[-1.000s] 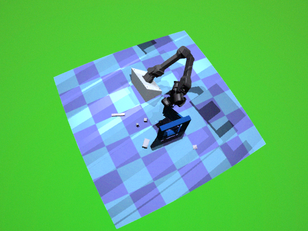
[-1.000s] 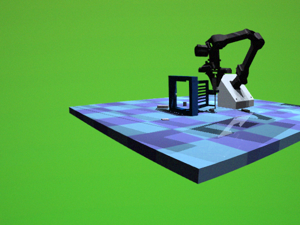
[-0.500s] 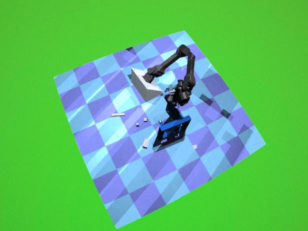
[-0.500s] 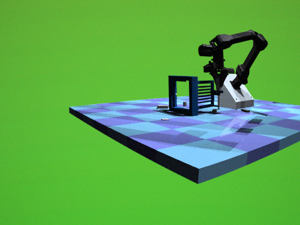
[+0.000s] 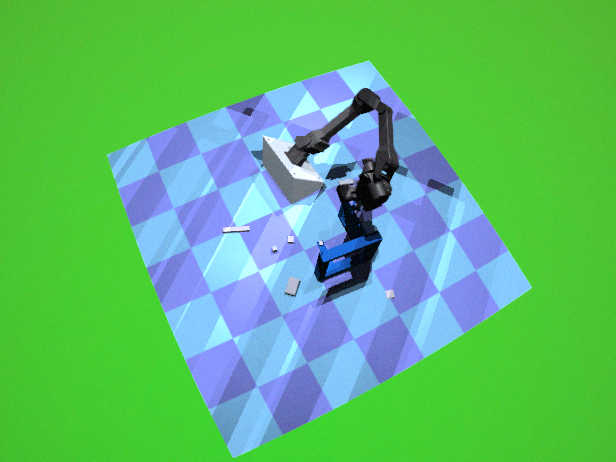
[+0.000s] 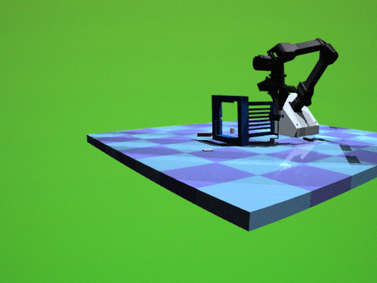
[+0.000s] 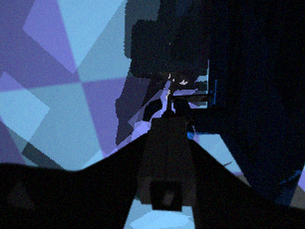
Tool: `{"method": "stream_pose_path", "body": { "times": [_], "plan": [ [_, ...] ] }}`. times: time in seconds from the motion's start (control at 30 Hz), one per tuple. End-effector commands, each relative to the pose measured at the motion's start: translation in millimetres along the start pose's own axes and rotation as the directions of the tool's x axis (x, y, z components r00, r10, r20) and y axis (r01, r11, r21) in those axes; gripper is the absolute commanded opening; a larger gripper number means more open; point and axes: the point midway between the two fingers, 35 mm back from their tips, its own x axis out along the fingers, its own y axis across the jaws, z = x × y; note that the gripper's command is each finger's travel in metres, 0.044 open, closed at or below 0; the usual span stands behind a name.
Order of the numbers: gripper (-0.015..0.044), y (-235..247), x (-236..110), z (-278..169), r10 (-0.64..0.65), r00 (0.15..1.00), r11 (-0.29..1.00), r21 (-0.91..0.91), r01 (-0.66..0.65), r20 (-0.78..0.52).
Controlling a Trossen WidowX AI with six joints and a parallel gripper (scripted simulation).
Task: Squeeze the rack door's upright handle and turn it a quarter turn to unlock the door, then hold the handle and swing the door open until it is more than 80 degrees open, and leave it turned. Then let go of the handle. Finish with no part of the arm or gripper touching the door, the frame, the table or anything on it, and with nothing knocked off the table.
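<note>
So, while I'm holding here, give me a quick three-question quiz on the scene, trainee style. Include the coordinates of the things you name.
1. The gripper (image 5: 351, 203) (image 6: 276, 117) (image 7: 167, 141) is: A) open beside the handle (image 6: 278, 129); B) shut on the handle; C) shut on nothing.
2. True or false: the door (image 5: 350, 222) (image 6: 272, 125) stands swung out from its blue frame (image 5: 350, 248) (image 6: 243, 122).
3. Fill in: in the exterior view, the door's slats run ____ (horizontally or vertically).

Key: 1 B; 2 true; 3 horizontally.

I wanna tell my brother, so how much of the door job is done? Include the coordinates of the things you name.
Looks done: the barred door (image 6: 259, 133) stands swung out from the blue frame (image 5: 351, 248) (image 6: 242, 122).
Happening now: the gripper (image 6: 278, 117) is shut on the handle.
Left: maybe more swinging, then letting go and backing away.
</note>
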Motion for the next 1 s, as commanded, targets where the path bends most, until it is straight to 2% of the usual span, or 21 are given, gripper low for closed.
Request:
{"method": "stream_pose_path", "body": {
  "times": [0.0,0.33,0.67,0.97],
  "plan": [
    [0.0021,4.4,-0.3,0.7,0.004,1.000,1.000,0.027,-0.004,0.002],
    [0.0021,4.4,-0.3,0.7,0.004,1.000,1.000,0.027,-0.004,0.002],
    [0.0283,4.4,-0.3,0.7,0.004,1.000,1.000,0.027,-0.004,0.002],
    [0.0293,4.2,-9.7,1.9,0.002,1.000,1.000,0.027,-0.002,0.003]
  ]
}}
